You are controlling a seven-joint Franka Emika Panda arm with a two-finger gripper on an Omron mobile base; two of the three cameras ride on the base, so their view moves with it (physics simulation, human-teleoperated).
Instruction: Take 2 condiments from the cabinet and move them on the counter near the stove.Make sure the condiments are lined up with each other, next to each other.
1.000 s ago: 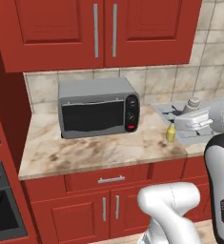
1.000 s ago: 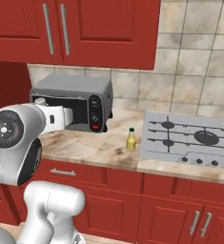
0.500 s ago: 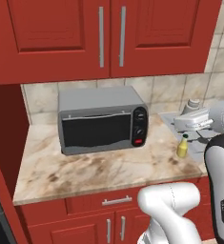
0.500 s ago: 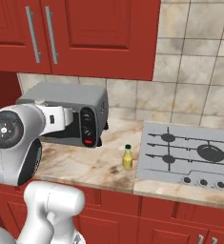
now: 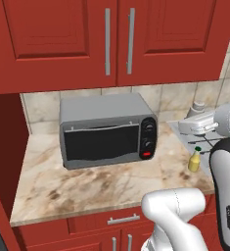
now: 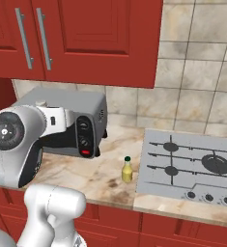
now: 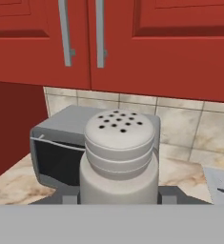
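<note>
The yellow bottle stands upright on the counter, just beside the left edge of the stove; this half of the task appears complete. The shaker is not yet set down. It sits between the jaws of the gripper, which are closed on its body, carried above the counter in front of the toaster oven. Remaining: place it next to the bottle, in line. The cabinet doors are closed.

Even, soft rendered light, bright throughout, with no glare. The oven casts a faint shadow on the bench beneath it. Edges stay sharp and straight; the shaker close at the tool looks crisp, without blur.
</note>
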